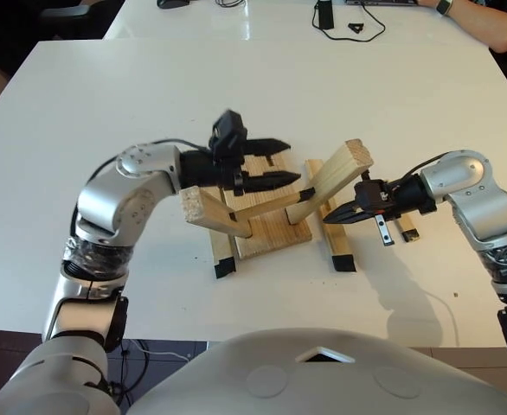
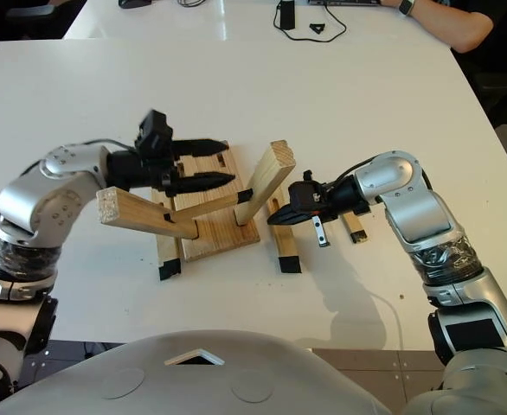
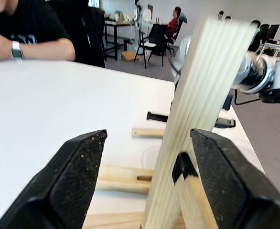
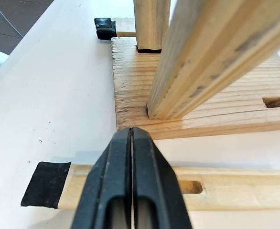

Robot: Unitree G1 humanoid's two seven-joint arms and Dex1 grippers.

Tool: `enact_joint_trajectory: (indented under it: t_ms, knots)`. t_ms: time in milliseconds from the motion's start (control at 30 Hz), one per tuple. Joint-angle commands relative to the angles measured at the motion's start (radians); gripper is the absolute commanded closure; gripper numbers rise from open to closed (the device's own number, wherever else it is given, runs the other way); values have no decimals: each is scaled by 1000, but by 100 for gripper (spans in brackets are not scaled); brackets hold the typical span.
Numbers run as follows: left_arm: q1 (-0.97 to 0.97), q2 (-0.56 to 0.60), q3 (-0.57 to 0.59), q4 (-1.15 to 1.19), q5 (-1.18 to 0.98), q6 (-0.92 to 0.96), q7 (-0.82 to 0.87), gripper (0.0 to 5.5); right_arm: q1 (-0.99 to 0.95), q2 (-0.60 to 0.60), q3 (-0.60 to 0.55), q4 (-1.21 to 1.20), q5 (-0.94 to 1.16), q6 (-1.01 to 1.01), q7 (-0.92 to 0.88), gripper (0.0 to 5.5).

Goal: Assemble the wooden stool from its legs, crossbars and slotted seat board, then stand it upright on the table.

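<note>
The slotted seat board (image 1: pixel 271 226) lies flat on the white table. Two legs rise from it at a slant: one (image 1: pixel 208 213) leans to the left, the other (image 1: pixel 340 173) to the right, and a crossbar (image 1: pixel 266 206) runs between them. My left gripper (image 1: pixel 290 162) hovers open over the board's far side, and in the left wrist view the right-leaning leg (image 3: pixel 202 95) stands beyond its fingers (image 3: pixel 75 181). My right gripper (image 1: pixel 327 220) is shut on nothing, its tip low by the board's right edge (image 4: pixel 130 114), just above a flat-lying leg (image 4: pixel 211 188).
Two loose legs with black caps lie flat, one left of the board (image 1: pixel 224 256) and one right of it (image 1: pixel 336 238). A short wooden piece (image 1: pixel 407 232) lies under my right arm. Cables and a small black device (image 1: pixel 324 14) lie on the far table.
</note>
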Motion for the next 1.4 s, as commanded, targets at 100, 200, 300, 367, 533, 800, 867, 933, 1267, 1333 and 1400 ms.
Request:
enact_joint_trajectory:
  t_ms: [100, 200, 300, 367, 533, 800, 867, 933, 1267, 1333, 1400]
  knots:
    - [-95, 90, 88, -22, -6, 4, -21, 227, 27, -22, -49, -15, 24, 10, -34, 549]
    - [20, 242, 191, 14, 72, -49, -77, 227, 39, -44, -110, -5, 37, 10, -66, 549]
    - [275, 362, 322, 42, 165, -133, -153, 201, 71, -46, -219, -22, 96, 30, -121, 550]
    - [446, 377, 390, 9, 183, -164, -194, 170, 93, -54, -291, -46, 154, 70, -144, 550]
    - [738, 353, 512, -204, 67, -122, -280, 219, 123, -85, -367, -82, 218, 122, -155, 550]
    - [772, 311, 476, -299, 38, -129, -198, 238, 66, -61, -345, -115, 271, 180, -169, 550]
    - [758, 314, 463, -292, 35, -132, -189, 238, 58, -54, -326, -122, 270, 182, -169, 550]
    - [747, 321, 447, -293, 40, -139, -190, 238, 44, -46, -306, -128, 274, 186, -163, 550]
    - [665, 325, 293, -374, 51, -123, -144, 238, 3, -23, -244, -194, 335, 241, -134, 550]
    - [638, 330, 262, -361, 65, -119, -130, 238, -4, -16, -232, -200, 337, 246, -136, 550]
    - [609, 332, 233, -347, 81, -117, -117, 238, -12, -10, -224, -205, 342, 251, -133, 550]
